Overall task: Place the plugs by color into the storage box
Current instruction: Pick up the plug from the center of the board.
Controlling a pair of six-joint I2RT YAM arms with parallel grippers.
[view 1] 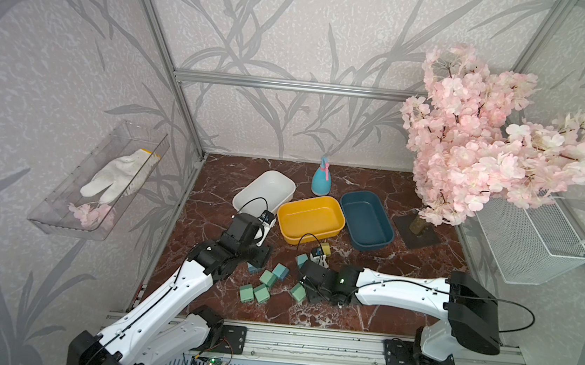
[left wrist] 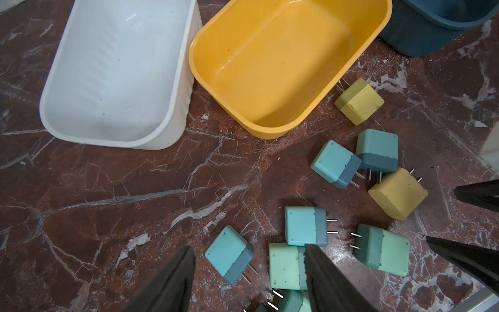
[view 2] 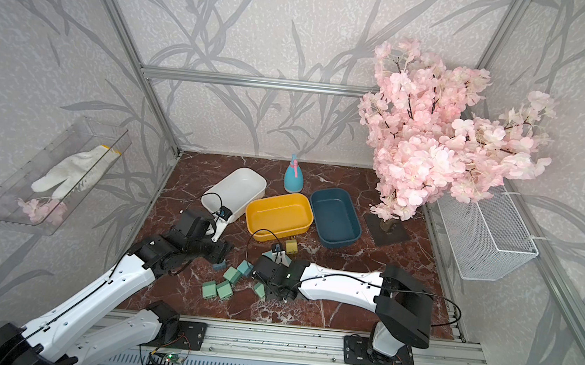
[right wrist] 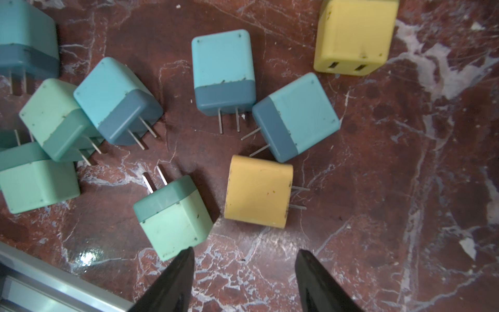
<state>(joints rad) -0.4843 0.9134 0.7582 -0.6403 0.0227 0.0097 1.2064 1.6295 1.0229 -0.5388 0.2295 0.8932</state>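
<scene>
In both top views, finds the plugs (view 1: pixel 268 278) loose on the marble table (view 1: pixel 423 254) near its front edge, short of the white box (view 1: pixel 268 188), yellow box (view 1: pixel 310 214) and blue box (view 1: pixel 366 216); bare marble to the right.

Through the left wrist, shows the left gripper (left wrist: pixel 248 248) parted, clamping nothing, a teal plug (left wrist: pixel 229 254) in the gap; open marble up to the white rim.

Through the right wrist, shows the right gripper (right wrist: pixel 245 250) spread over bare marble, empty; green plug (right wrist: pixel 172 218) at one fingertip, yellow plug (right wrist: pixel 259 191) just ahead, frame rail (right wrist: pixel 54 283) close.
</scene>
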